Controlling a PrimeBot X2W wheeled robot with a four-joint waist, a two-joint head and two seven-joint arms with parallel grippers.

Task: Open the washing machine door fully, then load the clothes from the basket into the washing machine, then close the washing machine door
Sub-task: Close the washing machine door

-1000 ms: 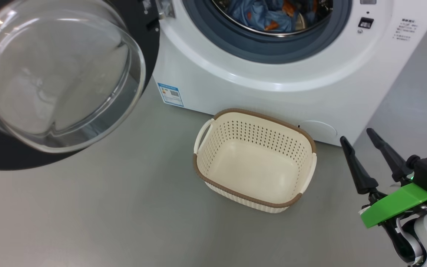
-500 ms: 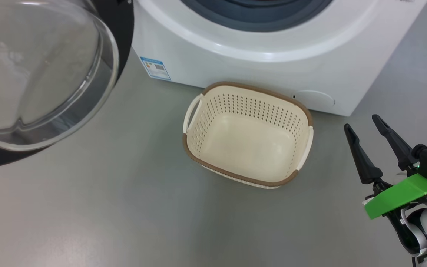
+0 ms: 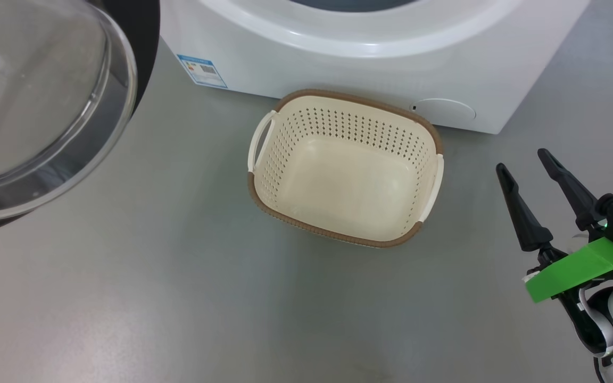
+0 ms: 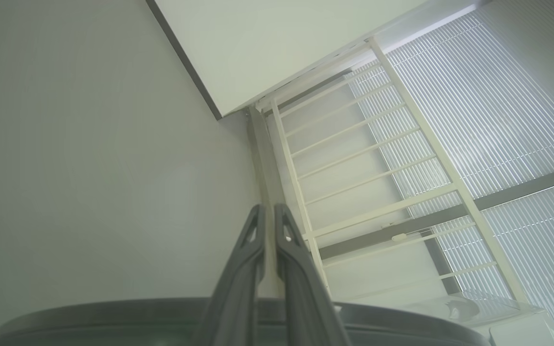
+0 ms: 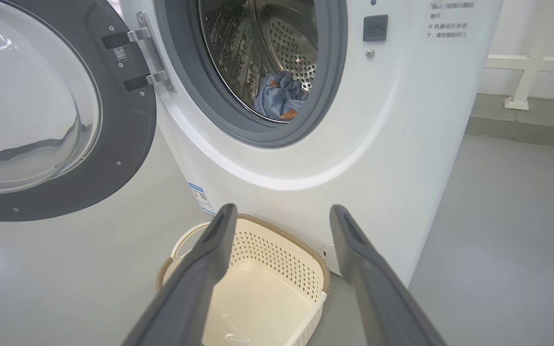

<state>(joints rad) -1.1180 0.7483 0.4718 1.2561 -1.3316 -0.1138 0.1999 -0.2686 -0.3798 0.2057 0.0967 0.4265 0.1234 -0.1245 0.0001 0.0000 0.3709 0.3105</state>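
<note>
Since the basket [image 3: 349, 125] stands bare on the floor [image 3: 179, 276], ahead and left of the right end effector [image 3: 522, 160], loading reads as done.
Item: clothes [image 5: 277, 96], in the drum [image 5: 258, 38] of the washing machine [image 3: 370, 74], ahead of and above that end effector.
Item: washing machine door [image 3: 40, 106], swung wide, far to its left past the basket, hinge [image 5: 149, 60] side nearer, free edge farthest. Closing looks due, and the left arm is judged nearer.
Item: right end effector, fingers [image 5: 200, 269] spread wide, holding nothing.
Item: left end effector [image 4: 268, 211], fingers pressed together, empty, aimed at a pale wall [image 4: 89, 168] and white railing [image 4: 378, 158].
Right wrist view supplies drum contents and hinge; head view supplies the basket's bare bottom.
</note>
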